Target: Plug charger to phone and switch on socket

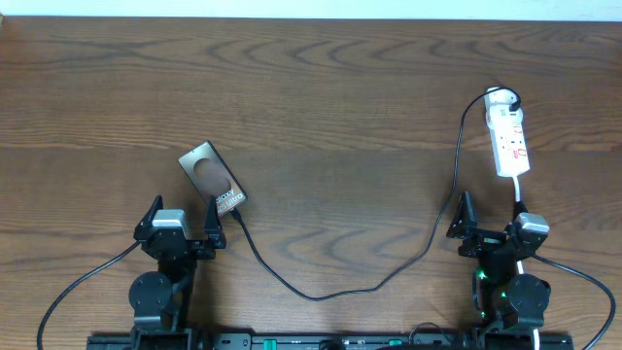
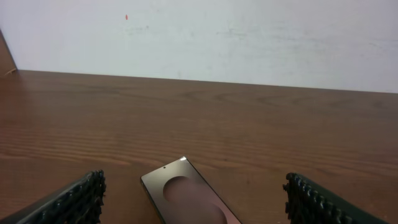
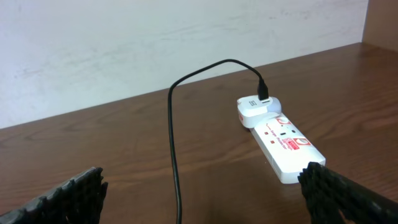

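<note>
The phone (image 1: 212,177) lies tilted on the wooden table at the left, its lettered end toward me. In the left wrist view the phone (image 2: 186,196) lies between my fingers, ahead of them. The charger cable (image 1: 321,295) runs from a white adapter (image 1: 501,97) on the socket (image 1: 510,141) down and across to the phone's near end. I cannot tell if its tip is inserted. My left gripper (image 1: 183,226) (image 2: 194,183) is open just in front of the phone. My right gripper (image 1: 491,222) (image 3: 202,177) is open in front of the socket (image 3: 286,144).
The socket's white cord (image 1: 518,190) runs back toward the right arm's base. A pale wall (image 2: 199,37) stands behind the table's far edge. Bare wooden table (image 1: 340,117) lies between the phone and the socket.
</note>
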